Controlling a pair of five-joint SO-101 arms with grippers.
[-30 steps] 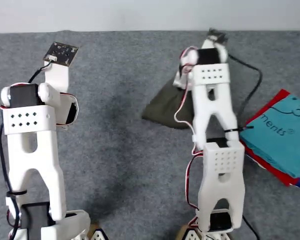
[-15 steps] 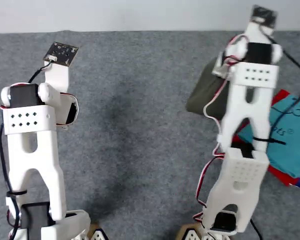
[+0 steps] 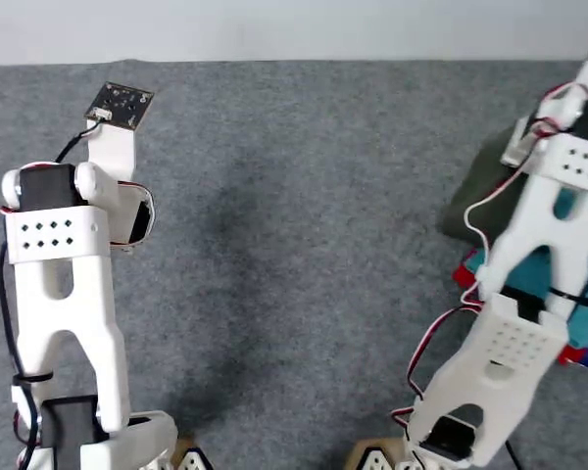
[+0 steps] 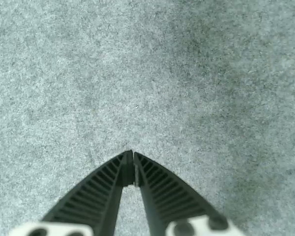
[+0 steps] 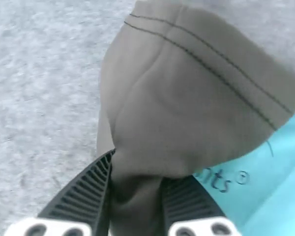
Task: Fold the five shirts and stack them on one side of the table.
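A folded olive-grey shirt (image 5: 187,113) hangs pinched in my right gripper (image 5: 135,191), which is shut on its bunched edge. In the high view that shirt (image 3: 480,191) is at the far right, partly over the stack of folded shirts (image 3: 529,279) with a teal one (image 5: 270,182) on top and red and blue edges below. The right arm (image 3: 529,323) covers much of the stack. My left gripper (image 4: 132,169) is shut with nothing in it, well above bare grey carpet. The left arm (image 3: 64,264) stands at the left side of the table.
The grey carpeted tabletop (image 3: 294,225) lies bare between the two arms. A pale wall runs along the table's far edge (image 3: 274,63). The stack sits close to the right border of the high view.
The right arm has swung to the right, carrying the olive-grey shirt from the table's middle to over the stack at the right. The left arm has stayed still.
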